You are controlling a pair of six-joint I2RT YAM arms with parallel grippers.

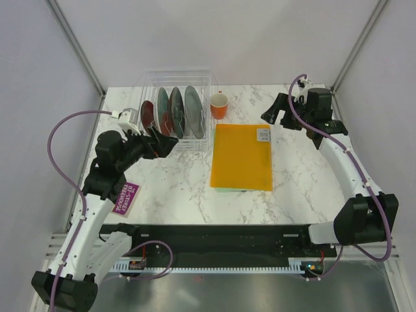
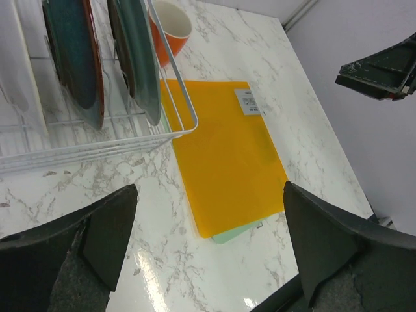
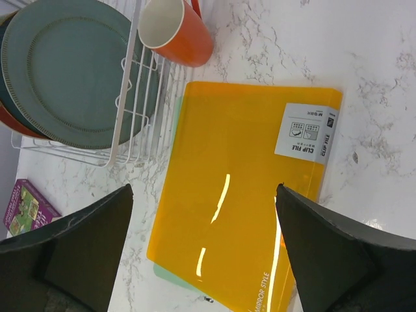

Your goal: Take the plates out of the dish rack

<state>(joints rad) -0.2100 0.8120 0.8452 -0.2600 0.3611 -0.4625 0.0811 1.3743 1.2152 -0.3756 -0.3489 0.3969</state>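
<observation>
the left fingers [image 1: 168, 145] are spread wide with nothing between them. they hover close to the near edge of the dish rack [image 1: 179, 73] and touch no plate. four plates stand on edge in the rack's slots, just ahead of these fingers. the dark red plate [image 1: 148, 117] is at the rack's left end. next come the red plate with teal pattern [image 1: 162, 112], the dark teal-grey plate [image 1: 177, 109] and the pale grey-green plate [image 1: 193, 109], each one farther right.

the right fingers [image 1: 271, 119] are also opened fully and hold nothing. they hang above the marble surface [image 1: 305, 169], well apart from the rack. the orange cup [image 1: 219, 105] stands upright just beside the rack, between it and these fingers.

in the right wrist view the orange clip file [image 3: 240, 195] lies flat in the gap between the fingers. its white label [image 3: 307, 133] sits near the far corner. the cup and the grey-green plate lie beyond one finger.

a pale green sheet [image 2: 231, 235] pokes out under the file's near edge. a purple booklet [image 1: 125, 198] lies on the surface behind the left fingers, beside that arm.
</observation>
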